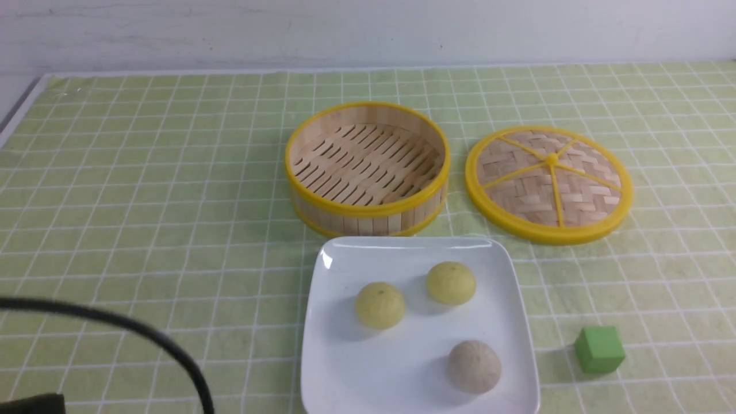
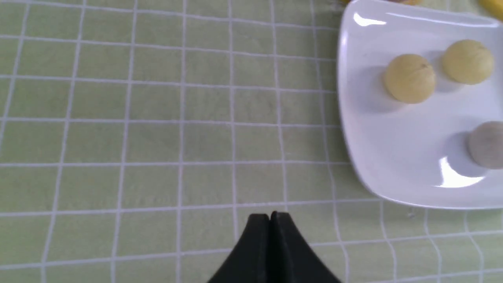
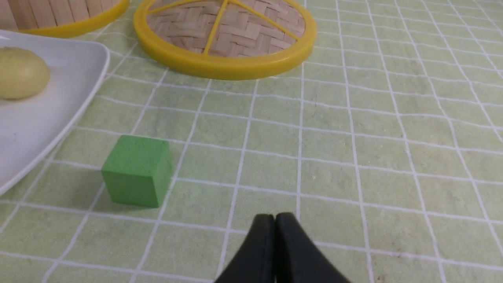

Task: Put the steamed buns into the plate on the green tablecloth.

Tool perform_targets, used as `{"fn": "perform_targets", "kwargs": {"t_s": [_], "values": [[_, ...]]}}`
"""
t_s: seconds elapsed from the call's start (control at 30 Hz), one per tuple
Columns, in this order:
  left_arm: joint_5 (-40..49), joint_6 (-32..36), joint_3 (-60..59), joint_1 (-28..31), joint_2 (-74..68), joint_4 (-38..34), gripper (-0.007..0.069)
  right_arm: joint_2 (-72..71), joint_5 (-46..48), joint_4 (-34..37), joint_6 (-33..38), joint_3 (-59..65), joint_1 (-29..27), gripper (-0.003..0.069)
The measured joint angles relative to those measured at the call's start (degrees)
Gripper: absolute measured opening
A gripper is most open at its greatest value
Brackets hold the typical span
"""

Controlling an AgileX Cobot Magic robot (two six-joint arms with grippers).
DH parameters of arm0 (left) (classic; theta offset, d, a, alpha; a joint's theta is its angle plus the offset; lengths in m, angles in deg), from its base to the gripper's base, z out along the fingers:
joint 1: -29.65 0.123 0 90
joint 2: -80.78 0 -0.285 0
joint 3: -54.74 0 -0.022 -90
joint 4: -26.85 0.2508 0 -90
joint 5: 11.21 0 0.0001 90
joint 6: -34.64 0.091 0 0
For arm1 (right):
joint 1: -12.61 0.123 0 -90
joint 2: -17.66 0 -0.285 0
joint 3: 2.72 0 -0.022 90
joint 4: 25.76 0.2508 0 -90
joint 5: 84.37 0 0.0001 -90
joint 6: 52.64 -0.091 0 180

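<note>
Now, taking the front view from left to right, a black cable (image 1: 144, 333) arcs over the near-left corner of the green tablecloth (image 1: 144, 172), which covers the whole surface. In the left wrist view the left hand (image 2: 269, 215) has its two black fingers pressed together with nothing between them, above bare cloth, with the plate off to one side of it.

Next comes the plate (image 1: 333, 356), white and square, sitting at 6 o'clock from the round bamboo basket (image 1: 368, 210) and almost touching the basket's near wall. All three steamed buns lie on the plate, apart from one another. Taking the plate's centre as the dial, one yellow-green bun (image 1: 379, 305) sits at about 10 o'clock, a second yellow-green bun (image 1: 451, 282) at about 1 o'clock, and the beige-grey bun (image 1: 474, 366) at about 5 o'clock, near the plate's right rim.

Beside the basket, at its 3 o'clock, the woven lid (image 1: 549, 184) lies flat on the cloth, just apart from it. A green cube (image 1: 600, 348) stands near the plate's right edge, not touching it.

Over in the right wrist view, the right hand (image 3: 274, 217) is closed too, fingers together and empty, above cloth near the cube.
</note>
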Motion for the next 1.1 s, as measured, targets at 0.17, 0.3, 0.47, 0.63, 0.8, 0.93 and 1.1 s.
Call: {"fn": "perform_targets", "kwargs": {"t_s": [0.17,0.3,0.47,0.63,0.8,0.93,1.1], "values": [[-14.17,0.05,-7.47,0.0,9.73,-0.9,0.0002,0.0,0.0,0.0,0.0,0.0,0.0,0.0023],[-19.88,0.05,-9.35,0.0,11.96,0.85,0.0002,0.0,0.02,0.0,0.0,0.0,0.0,0.0027],[-20.82,0.05,-9.85,0.0,12.12,5.77,0.0002,0.0,0.02,0.0,0.0,0.0,0.0,0.0037],[-20.86,-0.2,-9.85,0.0,12.12,8.7,0.0007,0.0,0.08,0.0,0.0,0.0,0.0,0.0043],[-26.69,-2.34,-15.25,0.0,13.13,10.24,0.0013,0.0,0.09,0.0,0.0,0.0,0.0,0.0048],[-31.2,-7.28,-23.28,0.0,17.86,14.6,0.0015,0.0,0.09,0.0,0.0,0.0,0.0,0.005],[-34.58,-15.36,-33.51,0.0,21.96,24.13,0.002,0.0,0.09,0.0,0.0,0.0,0.0,0.0057]]}}
